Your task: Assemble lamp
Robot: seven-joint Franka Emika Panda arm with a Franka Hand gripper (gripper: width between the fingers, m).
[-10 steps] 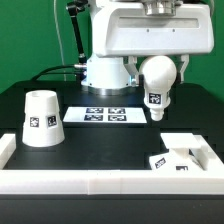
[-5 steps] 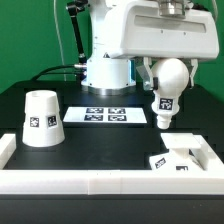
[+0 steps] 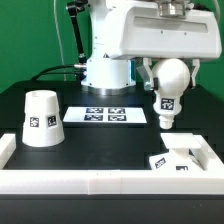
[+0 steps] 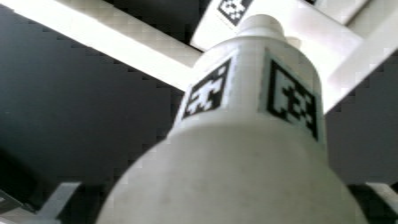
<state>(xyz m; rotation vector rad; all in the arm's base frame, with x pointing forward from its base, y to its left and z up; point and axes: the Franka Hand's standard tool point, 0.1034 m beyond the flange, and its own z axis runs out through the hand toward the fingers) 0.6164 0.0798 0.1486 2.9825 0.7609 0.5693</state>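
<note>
Gripper: the gripper is clamped on the bulb, a finger showing on each side of the round end.
Bulb: hangs clear of the tabletop, round end up, tagged narrow neck pointing down. In the wrist view the bulb fills the picture, neck end away from the camera.
Change: a second ago the bulb hung further toward the exterior view's left and a little higher. It has since shifted right and down, and over the last half second it has hardly moved.
Base: the base lies at the exterior view's lower right, by the white rim. The bulb is above and behind it, well apart, not yet over the socket.
Shade: the shade stands upright at the left, untouched, beside the marker board.
Meaning: the carry toward the base looks under way. Seating the bulb and adding the shade remain.
</note>
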